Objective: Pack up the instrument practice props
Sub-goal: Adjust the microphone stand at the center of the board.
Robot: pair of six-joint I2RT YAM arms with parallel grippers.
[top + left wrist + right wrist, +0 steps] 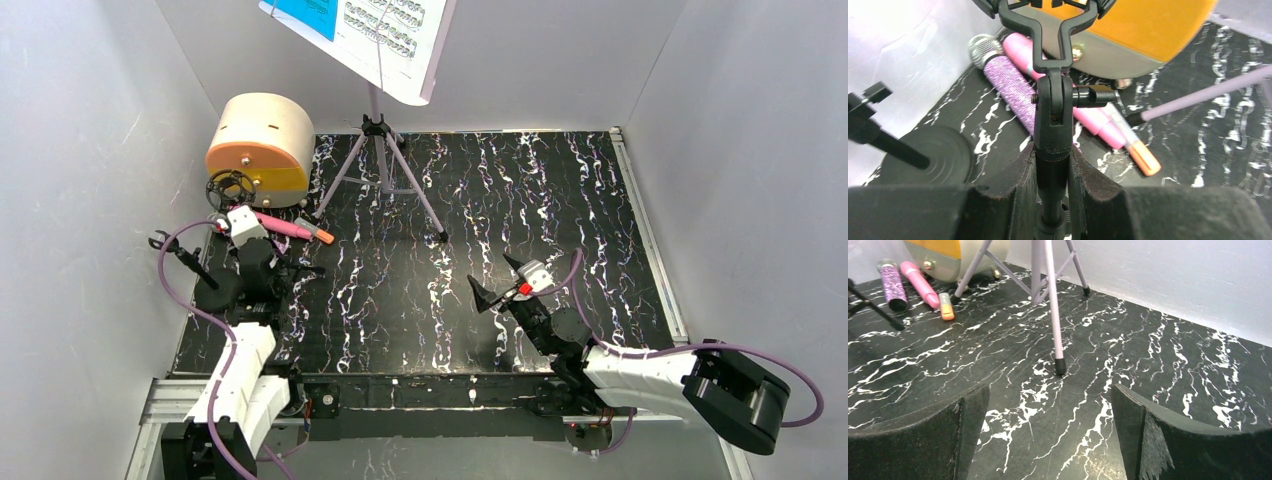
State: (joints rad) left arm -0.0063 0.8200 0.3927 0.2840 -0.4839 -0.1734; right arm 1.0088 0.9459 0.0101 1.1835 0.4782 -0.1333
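My left gripper (1053, 165) is shut on the black stem of the ring mount (1053, 100), holding it upright; its ring (230, 187) rises in front of the round case. Just behind the mount, the purple mic (1008, 95) and the pink microphone (1088, 120) lie side by side on the table. The lilac music stand (378, 160) stands on its tripod at the back, carrying blue and white sheet music (370, 30). My right gripper (1048, 410) hovers open and empty over the marbled table at centre right, with a stand leg (1054, 315) ahead of it.
A round cream and orange case (258, 148) sits in the back left corner. A black tripod leg (893, 147) sticks out to the right of my left gripper. White walls close in the black marbled table (560, 200) on three sides.
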